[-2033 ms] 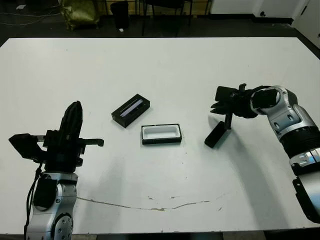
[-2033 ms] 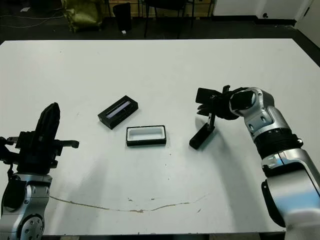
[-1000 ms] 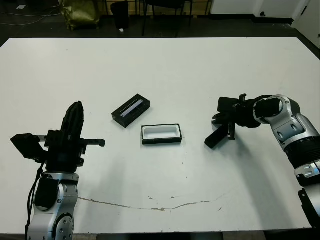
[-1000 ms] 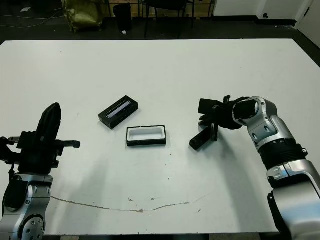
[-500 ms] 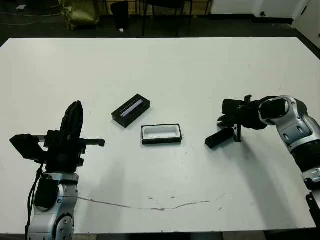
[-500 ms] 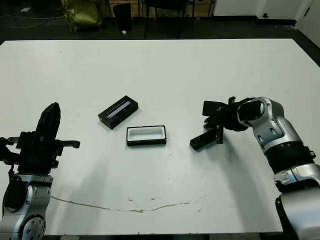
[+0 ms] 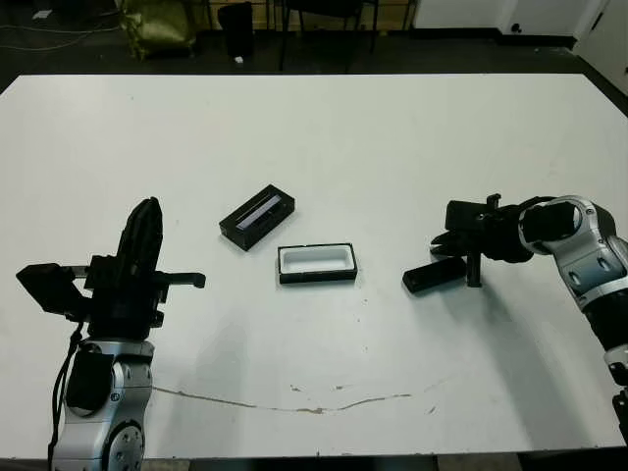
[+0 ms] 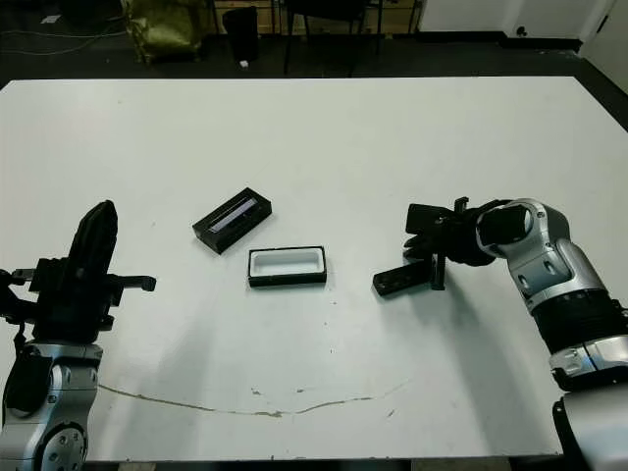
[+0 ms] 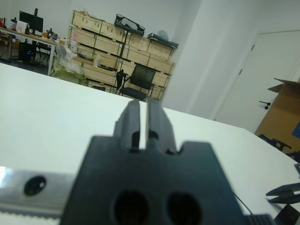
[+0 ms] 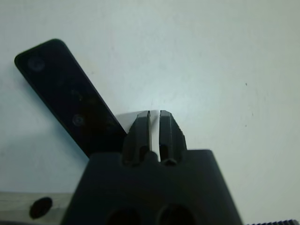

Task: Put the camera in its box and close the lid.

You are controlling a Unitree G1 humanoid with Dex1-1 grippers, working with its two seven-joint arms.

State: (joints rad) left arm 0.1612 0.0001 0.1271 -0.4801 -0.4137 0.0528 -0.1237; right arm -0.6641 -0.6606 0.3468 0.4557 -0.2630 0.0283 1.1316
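Note:
The camera (image 7: 433,277) is a slim black bar lying flat on the table, right of the box. The box (image 7: 316,278) is a small black tray with a white lining, standing open at the table's middle. Behind it to the left lies the lid (image 7: 257,217), black with a silver stripe, set at an angle. My right gripper (image 7: 473,279) points down at the table beside the camera's right end, fingers shut on nothing. In the right wrist view the camera (image 10: 65,93) lies just beside the shut fingertips (image 10: 143,123). My left gripper (image 7: 145,214) is raised at the left, shut and holding nothing.
A thin brownish crack line (image 7: 314,402) runs across the white table near its front edge. Chairs and a gold bag (image 7: 157,25) stand beyond the far edge. Wide bare table surrounds the three items.
My right gripper has moved right and toward the near edge. The camera has swung from a steep diagonal to lying almost crosswise. The left arm, box and lid have stayed put.

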